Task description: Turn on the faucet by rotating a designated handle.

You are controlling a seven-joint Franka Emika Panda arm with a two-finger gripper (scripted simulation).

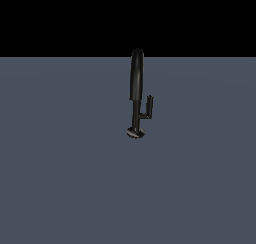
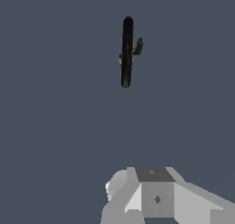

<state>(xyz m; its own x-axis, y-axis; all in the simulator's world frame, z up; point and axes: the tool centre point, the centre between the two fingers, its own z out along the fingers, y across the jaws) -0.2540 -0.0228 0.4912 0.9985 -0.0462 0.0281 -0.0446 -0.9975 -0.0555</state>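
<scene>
The handle point(image 1: 148, 107) looks thin, rigid and glossy; I'd push its upright tip. My gripper point(image 2: 153, 198) state: cannot tell.

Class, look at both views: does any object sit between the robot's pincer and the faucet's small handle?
Nothing visible does. In the wrist view only bare grey floor separates the pale pincer from the thin black L-shaped handle beside the glossy black faucet's spout.

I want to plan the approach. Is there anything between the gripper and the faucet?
Nothing. In the wrist view, only bare grey floor lies between the gripper and the faucet. The handle sticks out beside the spout.
</scene>
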